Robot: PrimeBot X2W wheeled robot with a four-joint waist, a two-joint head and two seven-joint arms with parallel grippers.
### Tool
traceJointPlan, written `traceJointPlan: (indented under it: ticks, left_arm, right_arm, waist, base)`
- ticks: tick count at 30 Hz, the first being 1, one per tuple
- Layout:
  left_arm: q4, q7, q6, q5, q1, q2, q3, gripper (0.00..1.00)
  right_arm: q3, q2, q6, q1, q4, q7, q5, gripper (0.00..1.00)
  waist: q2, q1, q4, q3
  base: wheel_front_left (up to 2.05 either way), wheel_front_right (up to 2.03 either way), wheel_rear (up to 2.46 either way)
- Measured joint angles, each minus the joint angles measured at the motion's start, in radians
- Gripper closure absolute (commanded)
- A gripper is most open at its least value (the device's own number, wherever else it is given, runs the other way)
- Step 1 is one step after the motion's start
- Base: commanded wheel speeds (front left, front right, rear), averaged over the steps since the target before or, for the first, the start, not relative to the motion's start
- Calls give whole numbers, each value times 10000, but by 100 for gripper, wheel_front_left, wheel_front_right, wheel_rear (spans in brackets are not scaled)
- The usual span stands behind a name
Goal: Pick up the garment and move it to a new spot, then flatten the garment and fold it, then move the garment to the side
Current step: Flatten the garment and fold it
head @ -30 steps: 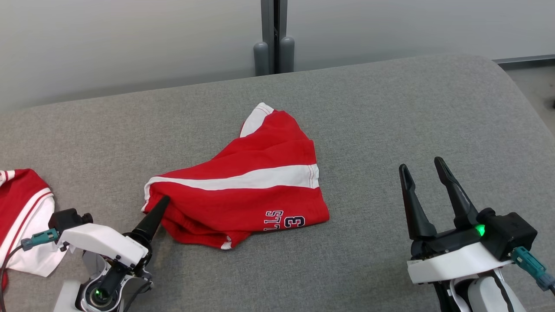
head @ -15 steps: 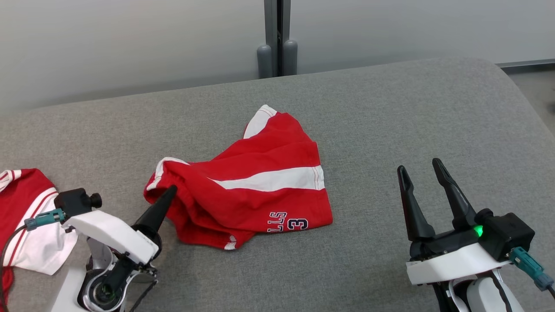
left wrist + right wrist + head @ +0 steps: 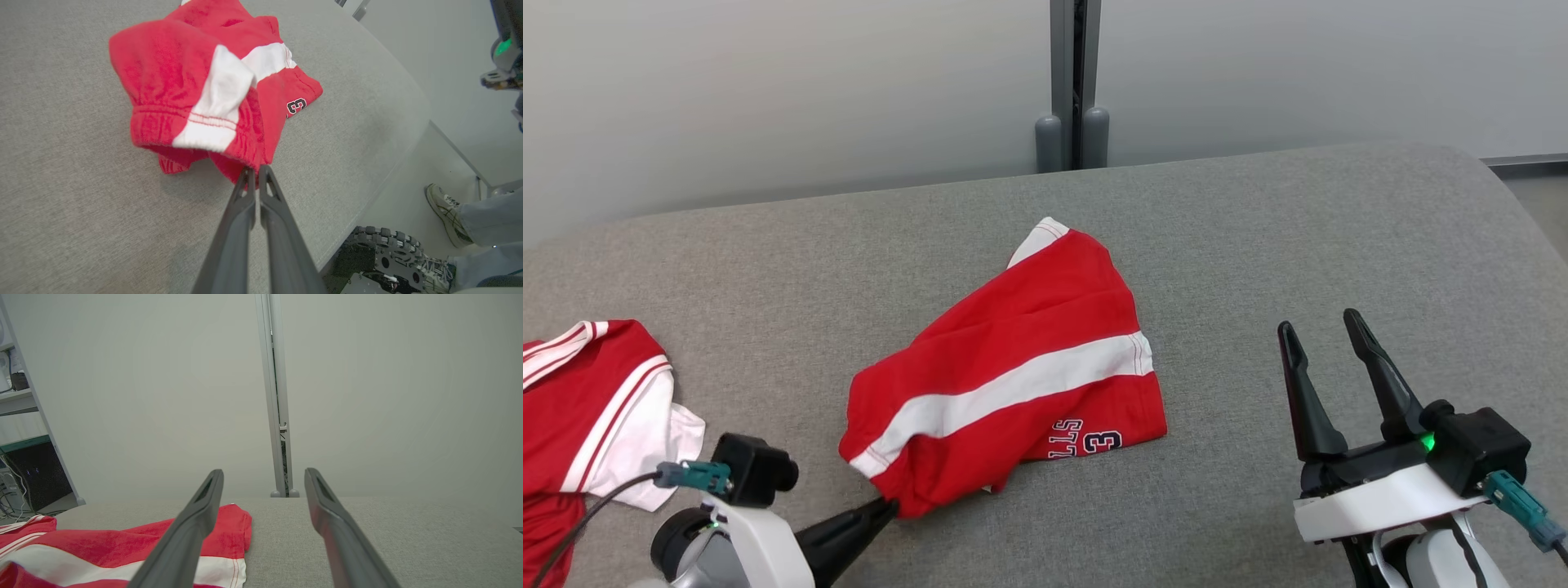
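A broad grey fabric-covered surface spreads across the head view, with a pale wall behind it and a grey post standing at its far edge.

The garment – red shorts with a white stripe – lies near the middle of the surface, slanting from its far end down toward the robot's left. Its near-left end is bunched and folded over, and dark lettering ending in a numeral 3 shows on its near-right corner. A second garment, red and white, lies at the surface's left edge, well apart from the first.

The right end effector hovers over bare surface to the right of the garment, fingers spread wide and holding nothing; in the right wrist view they point toward the wall.

The left end effector is pressed closed, its tips pinching the garment's near-left corner – the left wrist view shows red cloth caught between the tips.

Below the surface's edge in that view are the robot's treaded wheel and a person's shoe on the floor.
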Motion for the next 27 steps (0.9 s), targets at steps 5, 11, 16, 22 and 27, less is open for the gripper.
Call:
traceJointPlan:
  ticks: [5,11,16,22,27]
  left_arm:
    - [-324,-353,0,1034,-195,1085,-1409,100]
    - [460,-815,0,3089,-649,1755,-2330,100]
    - [1189,-1032,79,4581,-932,1745,-2890,100]
    - [2272,-1467,92,4878,-1009,1290,-3116,95]
    - [2686,-2136,257,4424,-991,1028,-2729,0]
  right_arm:
    - [-205,-2,0,89,-33,0,-96,0]
    - [-460,2,0,141,-59,0,-307,0]
    - [-685,-13,0,190,-65,0,-535,0]
    - [-719,-13,0,187,-69,0,-623,0]
    - [-681,-12,0,193,0,0,-617,0]
  waist:
    - [0,1,71,-48]
    - [0,0,177,-70]
    - [0,1,241,-23]
    - [0,1,225,21]
    - [0,1,176,-62]
  base:
    - [0,0,0]
    - [0,0,0]
    - [0,0,0]
    - [0,0,0]
    - [0,0,0]
